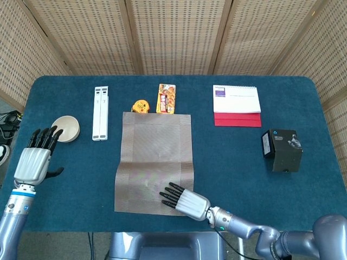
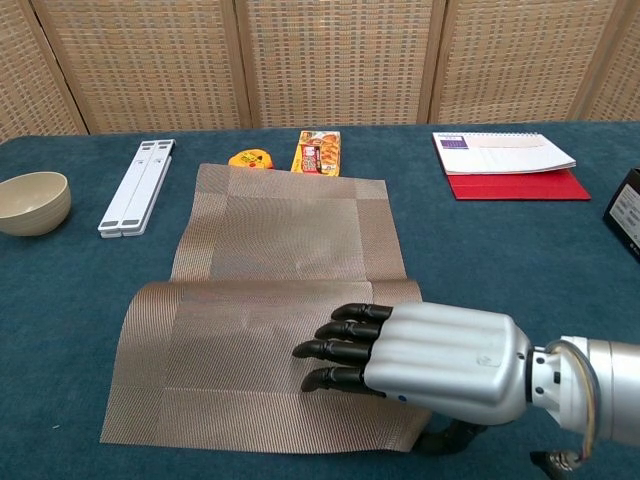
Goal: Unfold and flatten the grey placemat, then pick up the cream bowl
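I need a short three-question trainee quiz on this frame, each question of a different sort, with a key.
1. True or false: the left robot hand holds the cream round bowl.
2. Multiple choice: what rests on the near half of the grey woven placemat? A) the right robot hand B) the yellow tape measure C) the white folding stand
3. Fill in: the red folder under the white spiral notepad lies on the table's far ____ side in the head view.

Key: 1 false, the hand holds nothing and sits nearer than the bowl, apart from it. 2 A. 3 right.
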Tool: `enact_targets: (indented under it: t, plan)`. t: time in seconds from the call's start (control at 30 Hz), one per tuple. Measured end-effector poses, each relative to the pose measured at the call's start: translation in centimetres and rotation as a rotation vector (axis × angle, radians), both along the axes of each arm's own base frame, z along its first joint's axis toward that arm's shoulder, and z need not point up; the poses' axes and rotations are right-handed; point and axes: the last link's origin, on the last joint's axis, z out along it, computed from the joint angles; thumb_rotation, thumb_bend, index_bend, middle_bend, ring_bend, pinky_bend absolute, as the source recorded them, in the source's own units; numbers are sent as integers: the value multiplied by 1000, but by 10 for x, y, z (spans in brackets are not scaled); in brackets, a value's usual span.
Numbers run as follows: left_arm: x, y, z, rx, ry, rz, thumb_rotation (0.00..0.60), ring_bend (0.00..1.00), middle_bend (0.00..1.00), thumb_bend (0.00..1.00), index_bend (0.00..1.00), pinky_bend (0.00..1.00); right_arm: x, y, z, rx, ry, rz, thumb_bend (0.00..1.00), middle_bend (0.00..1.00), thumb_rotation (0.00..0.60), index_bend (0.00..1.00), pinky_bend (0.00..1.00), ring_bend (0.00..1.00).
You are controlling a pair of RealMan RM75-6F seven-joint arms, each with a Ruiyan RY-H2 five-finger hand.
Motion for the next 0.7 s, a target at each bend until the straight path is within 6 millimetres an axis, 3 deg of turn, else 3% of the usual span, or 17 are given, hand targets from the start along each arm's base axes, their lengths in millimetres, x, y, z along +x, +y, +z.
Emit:
enact_targets:
  t: [0.23,0.5,0.7]
  plan:
    - [0,0,0,0,-2,-1,600,0,0,0,0,0,1,-5,0,-11,-16,-5,473,0,600,179,0,0]
    - [0,-1,0,-2,-7,-4,600,0,0,0,0,0,0,-7,4,-20,-50,-6,661,0,600,420,0,0]
    - [1,-2,0,-6,-10,-6,600,0,0,0,0,0,-3,-10,8,-17,-100,-12,686,0,600,617,0,0]
